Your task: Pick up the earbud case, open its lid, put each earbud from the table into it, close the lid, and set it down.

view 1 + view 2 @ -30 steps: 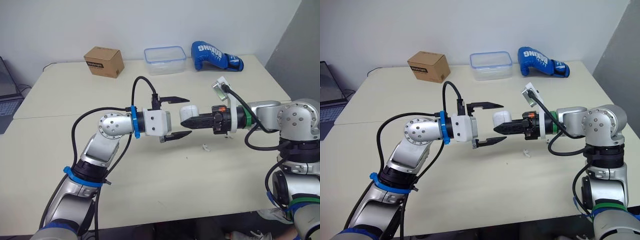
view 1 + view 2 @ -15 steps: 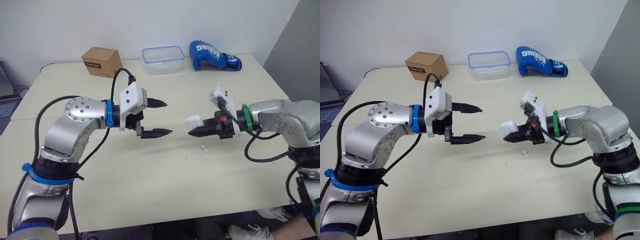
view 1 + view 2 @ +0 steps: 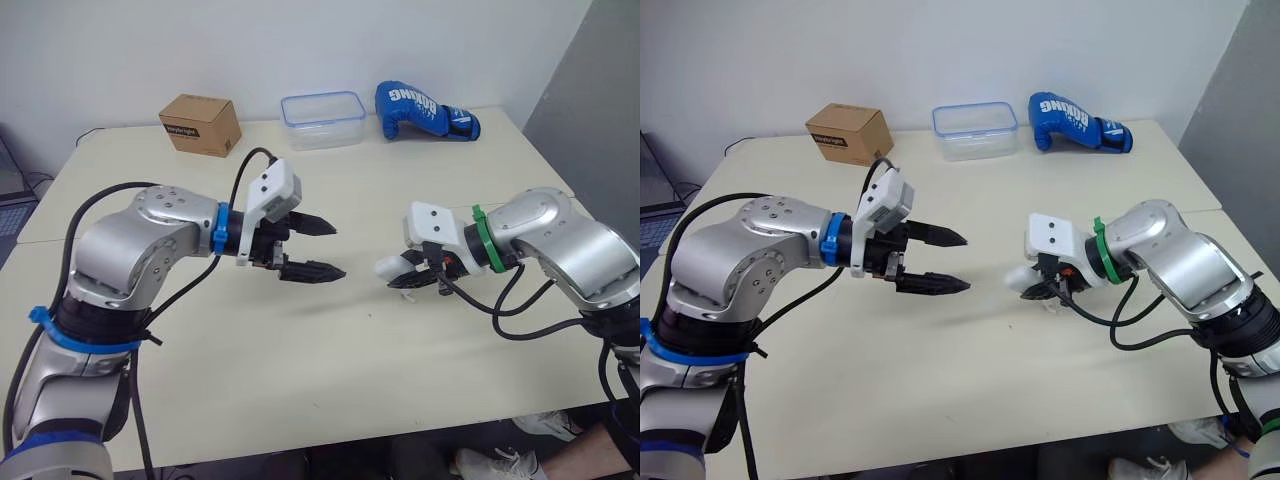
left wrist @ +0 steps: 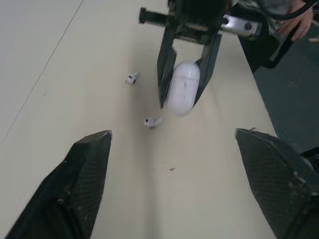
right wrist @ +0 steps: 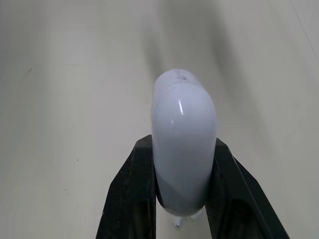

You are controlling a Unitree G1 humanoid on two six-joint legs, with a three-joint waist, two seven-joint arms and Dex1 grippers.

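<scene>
My right gripper (image 3: 408, 277) is shut on the white earbud case (image 3: 391, 266), holding it low over the table right of centre. The case (image 5: 183, 144) sits between the two black fingers (image 5: 130, 199) with its lid closed. In the left wrist view the case (image 4: 183, 87) hangs just above two white earbuds (image 4: 152, 121) (image 4: 132, 77) lying on the table. My left gripper (image 3: 338, 251) is open and holds nothing, a hand's width to the left of the case, pointing at it.
At the back of the cream table (image 3: 300, 350) stand a cardboard box (image 3: 200, 124), a clear plastic container (image 3: 322, 106) and a blue boxing glove (image 3: 425, 109). The table's right edge is close behind my right arm.
My left gripper has drawn back to the left, away from the case. My right gripper has sunk toward the table with the case still in it.
</scene>
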